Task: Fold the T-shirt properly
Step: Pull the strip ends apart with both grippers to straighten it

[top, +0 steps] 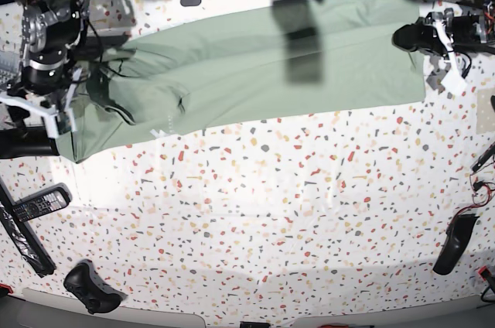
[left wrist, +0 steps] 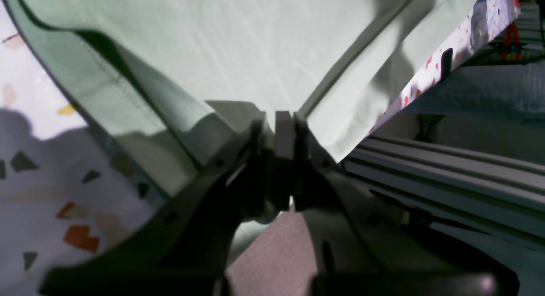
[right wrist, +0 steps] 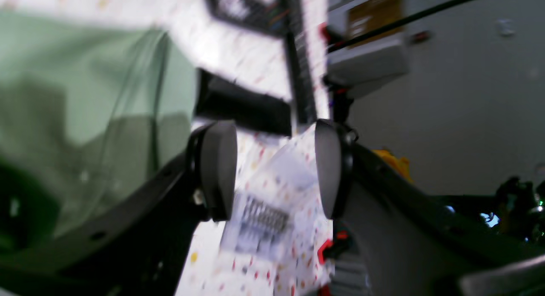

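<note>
The pale green T-shirt (top: 255, 65) lies stretched in a long band across the far side of the speckled table (top: 255, 212). At its right end, my left gripper (top: 421, 38) is shut on the hem. In the left wrist view the jaws (left wrist: 279, 121) are pressed together on a corner of the T-shirt (left wrist: 238, 44), near the table's edge. At the left end, my right gripper (top: 62, 115) hangs over the bunched sleeve area. In the blurred right wrist view its fingers (right wrist: 274, 168) stand apart with only table between them, and the T-shirt (right wrist: 85, 87) lies to their left.
A remote control (top: 39, 204) and a black game controller (top: 91, 288) lie at the front left. A dark oblong object (top: 452, 244) sits at the front right. An aluminium rail (left wrist: 447, 168) runs below the table edge by my left gripper.
</note>
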`<state>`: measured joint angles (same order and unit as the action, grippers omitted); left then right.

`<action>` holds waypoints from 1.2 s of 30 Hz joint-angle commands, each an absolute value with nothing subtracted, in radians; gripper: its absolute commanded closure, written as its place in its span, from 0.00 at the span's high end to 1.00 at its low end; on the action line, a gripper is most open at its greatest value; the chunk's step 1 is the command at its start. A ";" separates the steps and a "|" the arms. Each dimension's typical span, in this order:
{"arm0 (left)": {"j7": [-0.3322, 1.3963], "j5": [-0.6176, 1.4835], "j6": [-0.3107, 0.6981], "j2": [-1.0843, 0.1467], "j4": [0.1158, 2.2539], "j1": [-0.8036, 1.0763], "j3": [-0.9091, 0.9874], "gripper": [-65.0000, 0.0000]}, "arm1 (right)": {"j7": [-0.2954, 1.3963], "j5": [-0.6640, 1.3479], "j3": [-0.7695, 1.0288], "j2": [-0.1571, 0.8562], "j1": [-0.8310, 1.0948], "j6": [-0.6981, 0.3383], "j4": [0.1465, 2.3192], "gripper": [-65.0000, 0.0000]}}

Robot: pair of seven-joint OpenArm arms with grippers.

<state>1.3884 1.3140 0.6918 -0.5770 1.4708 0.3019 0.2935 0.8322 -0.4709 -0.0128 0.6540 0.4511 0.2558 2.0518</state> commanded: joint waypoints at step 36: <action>1.183 1.178 0.698 -0.325 1.599 0.299 0.350 0.36 | 0.591 0.057 -0.002 0.480 0.313 -0.131 1.617 0.45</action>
